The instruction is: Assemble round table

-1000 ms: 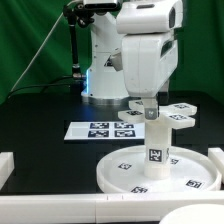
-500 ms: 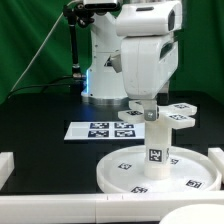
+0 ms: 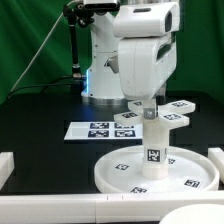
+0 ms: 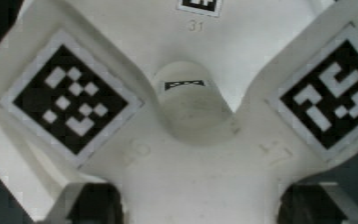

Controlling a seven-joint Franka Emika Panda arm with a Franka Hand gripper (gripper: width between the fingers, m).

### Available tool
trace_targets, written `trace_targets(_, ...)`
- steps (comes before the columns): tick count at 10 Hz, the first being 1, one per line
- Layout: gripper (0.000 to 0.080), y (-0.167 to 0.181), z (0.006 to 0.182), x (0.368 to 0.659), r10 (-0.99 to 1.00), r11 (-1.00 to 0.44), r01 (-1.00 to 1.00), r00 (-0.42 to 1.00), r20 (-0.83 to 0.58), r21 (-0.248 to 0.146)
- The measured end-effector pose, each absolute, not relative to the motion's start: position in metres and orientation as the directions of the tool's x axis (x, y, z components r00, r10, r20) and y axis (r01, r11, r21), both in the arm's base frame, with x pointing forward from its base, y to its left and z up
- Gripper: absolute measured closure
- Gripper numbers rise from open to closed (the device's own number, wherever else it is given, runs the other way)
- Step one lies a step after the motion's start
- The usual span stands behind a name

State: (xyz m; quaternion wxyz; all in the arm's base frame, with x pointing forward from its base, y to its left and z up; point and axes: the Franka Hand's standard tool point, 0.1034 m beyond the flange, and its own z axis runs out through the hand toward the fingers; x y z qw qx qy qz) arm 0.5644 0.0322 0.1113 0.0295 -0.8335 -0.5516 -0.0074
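Observation:
The large rimmed round disc (image 3: 112,175) lies flat at the front of the table. The short thick cylinder leg (image 3: 153,152) stands upright on its middle. The cross-shaped foot piece (image 3: 172,119) sits on top of the leg, its tagged arms spread out level. My gripper (image 3: 146,108) comes straight down on it and is closing on the cross. In the wrist view the foot piece (image 4: 185,110) fills the picture, and its white middle lies between my gripper's dark fingertips (image 4: 91,202).
The marker board (image 3: 98,130) lies on the black table to the exterior view's left of the disc. White blocks stand at the front left (image 3: 5,166) and front right (image 3: 217,158) edges. The robot base (image 3: 100,80) stands behind.
The gripper and the foot piece have turned slightly on top of the leg. The disc and leg have shifted slightly to the exterior view's left.

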Motion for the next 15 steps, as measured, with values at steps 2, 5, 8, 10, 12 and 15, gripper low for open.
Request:
trace_targets(2, 0.0366, 0.0321, 0.1113, 0.5644, 0.916, -0.397, 0.917, 0.399, 0.044, -0.041)
trace_targets(5, 0.0366, 0.032, 0.1112, 0.5644, 0.881, -0.469, 0.882, 0.471, 0.042, -0.045)
trace_targets(8, 0.0365, 0.032, 0.1104, 0.563, 0.669, -0.741, 0.669, 0.743, 0.033, -0.055)
trace_targets(10, 0.0364, 0.0329, 0.1101, 0.5617, 0.461, -0.885, 0.463, 0.886, 0.034, -0.058)
trace_targets(12, 0.0364, 0.0341, 0.1096, 0.5597, 0.202, -0.977, 0.205, 0.979, 0.04, -0.064)
trace_targets(15, 0.0364, 0.0377, 0.1093, 0.5604, -0.114, -0.99, -0.11, 0.993, 0.039, -0.087)
